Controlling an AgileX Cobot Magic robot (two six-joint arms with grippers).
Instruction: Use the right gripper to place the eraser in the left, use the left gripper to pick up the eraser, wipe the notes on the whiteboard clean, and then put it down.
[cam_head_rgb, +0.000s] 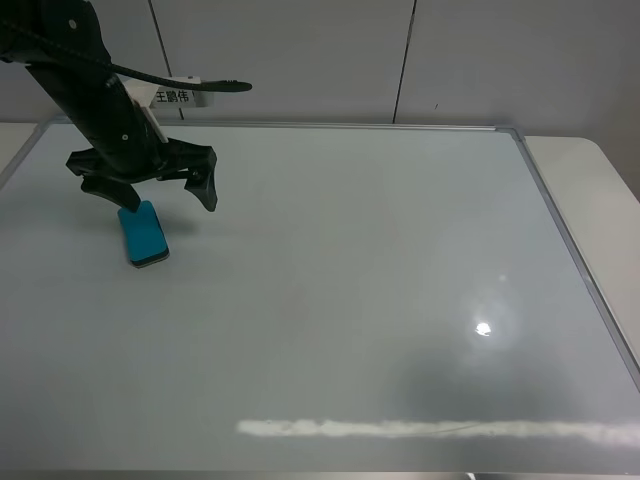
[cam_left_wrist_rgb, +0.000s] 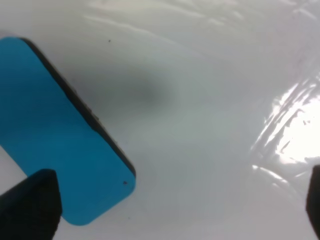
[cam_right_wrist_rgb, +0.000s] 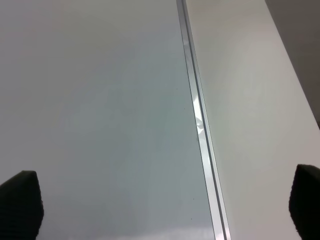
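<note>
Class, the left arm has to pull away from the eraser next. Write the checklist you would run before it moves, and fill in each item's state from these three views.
1. Left gripper jaws open: ok, spread wide in the high view.
2. Eraser free of the jaws: ok, it lies by the left fingertip, apparently ungripped.
3. Eraser resting flat on the whiteboard: ok.
4. Notes wiped: ok, no red marks seen, only a faint smear mid-board.
5. Right gripper clear of the left arm's path: ok, it sits open over the board's frame, out of the high view.
6. Room above the arm to lift: cannot tell.
</note>
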